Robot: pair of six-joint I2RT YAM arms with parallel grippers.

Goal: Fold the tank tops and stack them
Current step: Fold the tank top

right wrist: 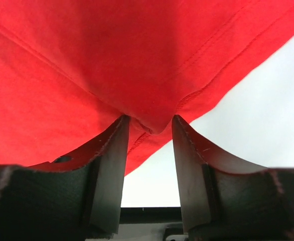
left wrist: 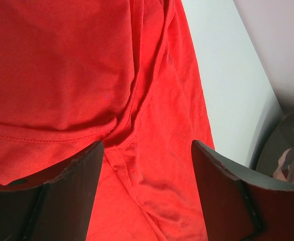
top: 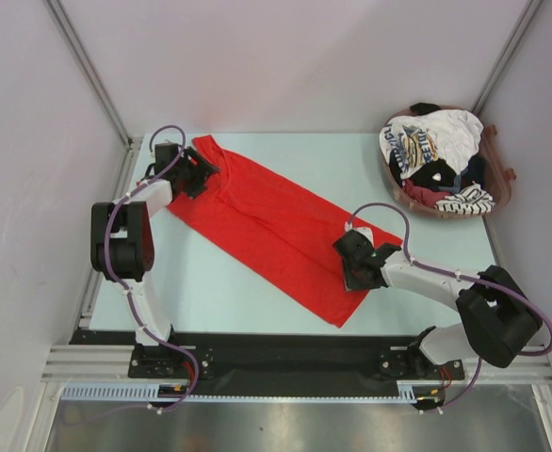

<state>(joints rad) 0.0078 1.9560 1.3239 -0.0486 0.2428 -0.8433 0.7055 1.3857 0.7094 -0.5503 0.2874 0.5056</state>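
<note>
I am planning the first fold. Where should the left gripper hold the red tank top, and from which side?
Pinch the stitched edge at the strap end, far left. Come down from above: the red tank top lies flat on the table there, leaving no gap at its sides, and the left gripper is open over that end.

Bright, even light; beyond the left hand (left wrist: 147, 145) the red tank top (left wrist: 61, 60) glows saturated, faint shadows in its folds, fingers (left wrist: 61, 196) dark.
</note>
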